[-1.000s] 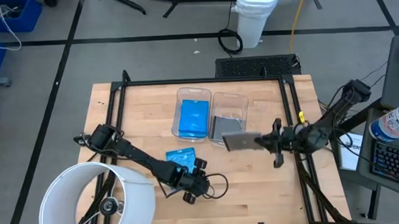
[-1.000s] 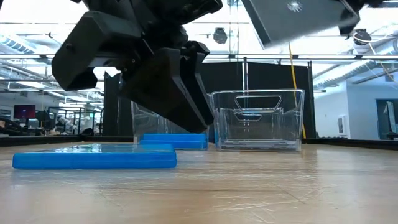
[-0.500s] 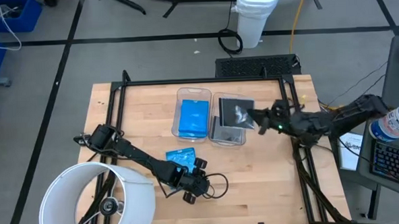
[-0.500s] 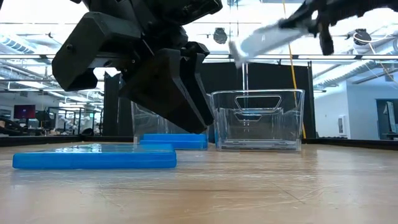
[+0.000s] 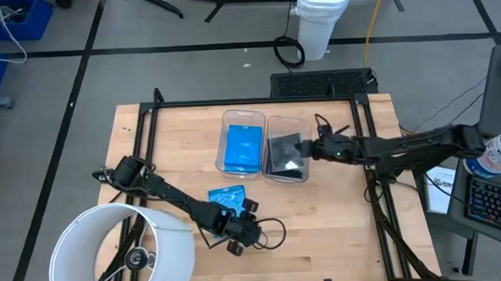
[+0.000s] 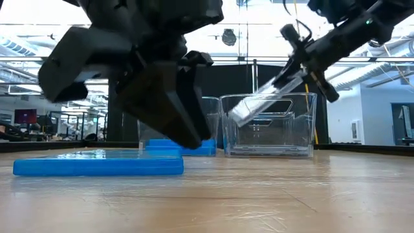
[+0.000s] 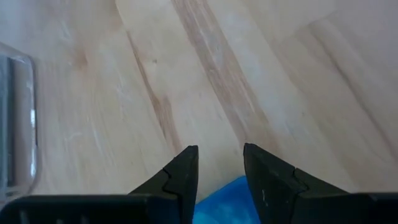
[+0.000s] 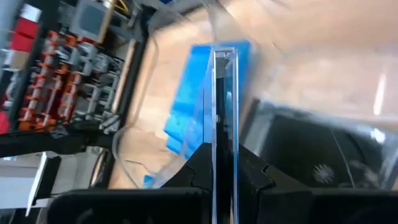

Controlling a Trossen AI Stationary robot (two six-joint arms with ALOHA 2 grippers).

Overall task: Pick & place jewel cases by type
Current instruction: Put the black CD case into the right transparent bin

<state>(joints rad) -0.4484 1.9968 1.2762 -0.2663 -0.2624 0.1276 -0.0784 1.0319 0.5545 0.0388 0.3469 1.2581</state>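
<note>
Your left bin (image 5: 243,146) holds a blue case (image 5: 243,148); the right bin (image 5: 289,160) holds grey ones. Right end effector (image 5: 312,150) clamps a grey case (image 5: 285,151) tilted over the right bin. Left end effector (image 5: 252,206) stands slightly parted above the tabletop (image 5: 322,230), just beside another blue case (image 5: 227,195).

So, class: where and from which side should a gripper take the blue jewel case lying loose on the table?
The blue jewel case lies flat on the wooden table, so come from above and pinch two opposite thin edges. The left gripper already sits beside it.
</note>
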